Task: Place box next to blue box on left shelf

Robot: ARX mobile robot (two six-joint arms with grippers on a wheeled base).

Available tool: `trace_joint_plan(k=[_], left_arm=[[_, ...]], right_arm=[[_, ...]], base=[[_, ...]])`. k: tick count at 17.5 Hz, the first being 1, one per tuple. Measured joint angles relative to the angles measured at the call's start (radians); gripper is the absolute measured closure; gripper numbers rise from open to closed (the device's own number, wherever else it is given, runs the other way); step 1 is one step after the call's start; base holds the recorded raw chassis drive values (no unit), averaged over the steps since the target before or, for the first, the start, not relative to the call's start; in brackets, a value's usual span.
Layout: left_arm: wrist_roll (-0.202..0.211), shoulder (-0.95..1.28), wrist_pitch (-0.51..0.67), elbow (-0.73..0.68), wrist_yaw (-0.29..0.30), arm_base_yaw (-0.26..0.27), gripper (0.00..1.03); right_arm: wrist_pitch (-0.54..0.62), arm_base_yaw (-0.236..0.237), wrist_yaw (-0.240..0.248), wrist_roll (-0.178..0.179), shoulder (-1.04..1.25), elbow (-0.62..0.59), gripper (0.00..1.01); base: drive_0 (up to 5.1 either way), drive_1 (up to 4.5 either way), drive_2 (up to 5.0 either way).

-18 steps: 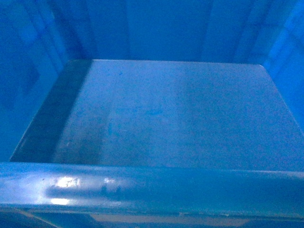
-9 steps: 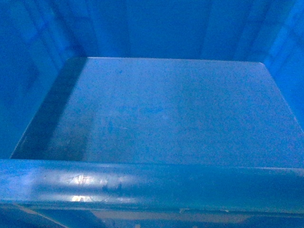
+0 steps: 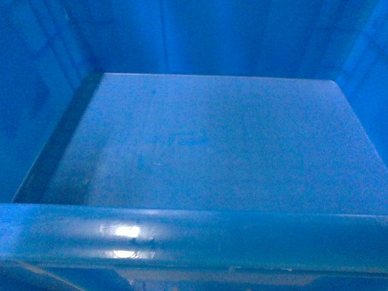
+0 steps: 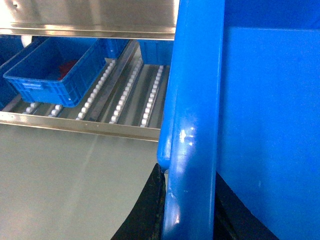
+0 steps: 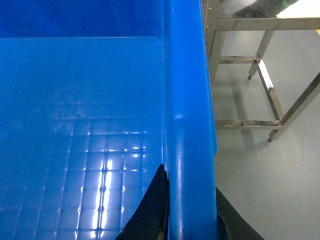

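The box (image 3: 212, 139) fills the head view; I look down onto its smooth floor and its near rim. My left gripper (image 4: 192, 202) is shut on the box's left rim (image 4: 192, 125), one black finger (image 4: 150, 215) outside the wall and one inside. My right gripper (image 5: 190, 205) is shut on the right rim (image 5: 187, 100) in the same way. In the left wrist view the left shelf (image 4: 125, 95) shows ahead with rows of white rollers. The blue box (image 4: 50, 70) sits on its left part, with something red inside. The held box is off the shelf, above grey floor.
More blue crates (image 4: 155, 50) stand at the back of the roller shelf. A steel front rail (image 4: 80, 125) edges the shelf, and a stainless level (image 4: 90, 20) hangs above it. A bare metal frame stand (image 5: 265, 75) is on the floor at the right.
The bright reflection on the box's near rim has slid to the right, and the dark shadow along the left of its floor has narrowed. Both grips look unchanged.
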Motion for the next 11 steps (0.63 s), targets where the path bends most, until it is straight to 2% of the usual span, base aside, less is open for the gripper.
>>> trace_joint_plan(k=[11], left_arm=[[-0.001, 0.0, 0.0, 0.0, 0.001, 0.0, 0.89]], right_arm=[[0.0, 0.0, 0.0, 0.0, 0.0, 0.0, 0.92]], base=[[-5.0, 3.26, 1.4]])
